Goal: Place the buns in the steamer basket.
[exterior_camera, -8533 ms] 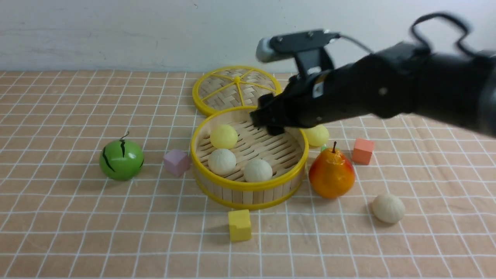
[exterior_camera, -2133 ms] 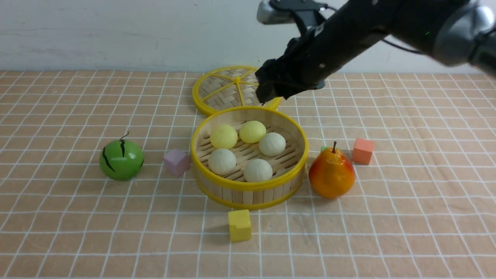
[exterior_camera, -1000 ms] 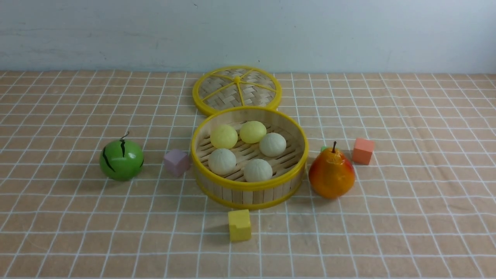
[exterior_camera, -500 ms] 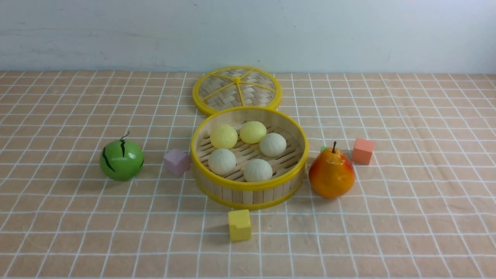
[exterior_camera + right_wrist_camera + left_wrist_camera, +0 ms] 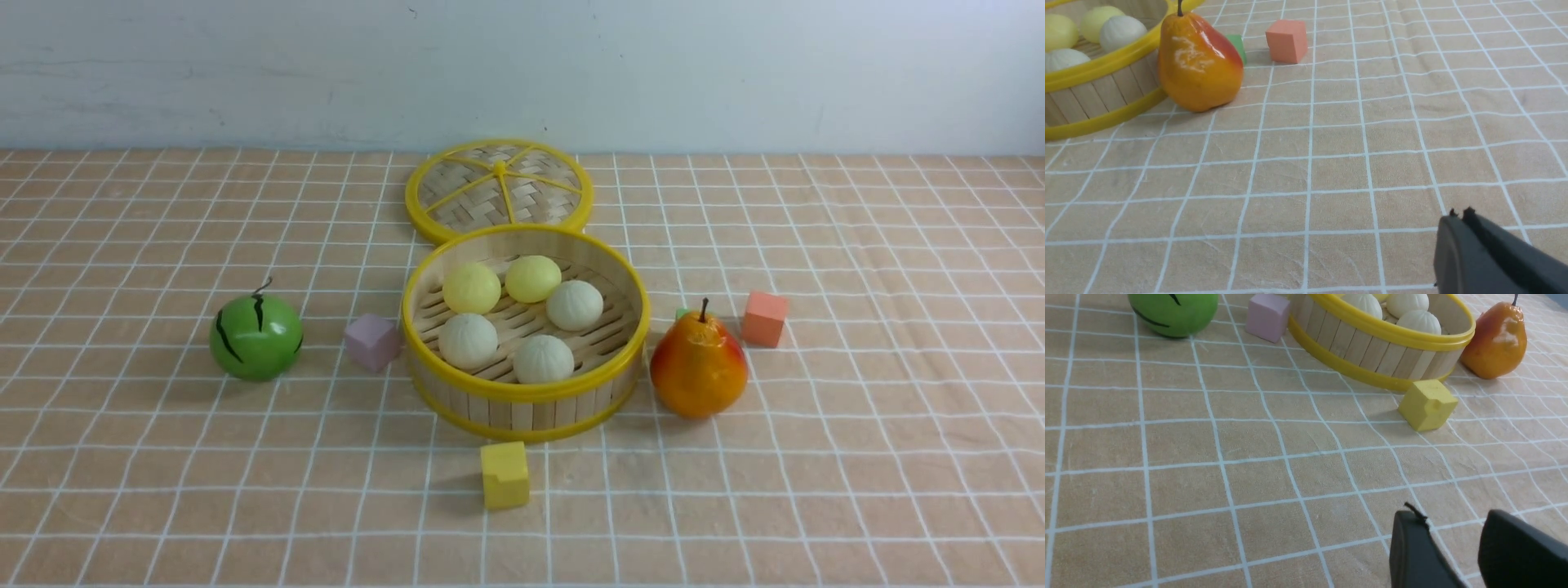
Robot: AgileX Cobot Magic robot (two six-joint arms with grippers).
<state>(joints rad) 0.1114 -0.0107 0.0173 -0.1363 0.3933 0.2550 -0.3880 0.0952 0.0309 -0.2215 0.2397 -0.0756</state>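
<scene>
Counting five buns [image 5: 532, 278] inside the steamer basket [image 5: 522, 389], we judge loading complete. Left fingers [image 5: 1419, 547] released, right fingers [image 5: 1457, 253] clenched empty; nothing remains.

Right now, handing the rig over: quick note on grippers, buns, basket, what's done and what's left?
Left gripper: open, empty, low over bare tablecloth, clear of everything.
Right gripper: shut, empty, also over bare cloth, away from the pear.
Steamer basket: mid-table, uncovered; its lid lies flat behind it.
Buns: all five inside, two pale yellow buns at the back, three off-white buns nearer the front.
Done: no bun remains on the cloth.
Left: nothing for the bun task; both arms are out of the front view.
</scene>
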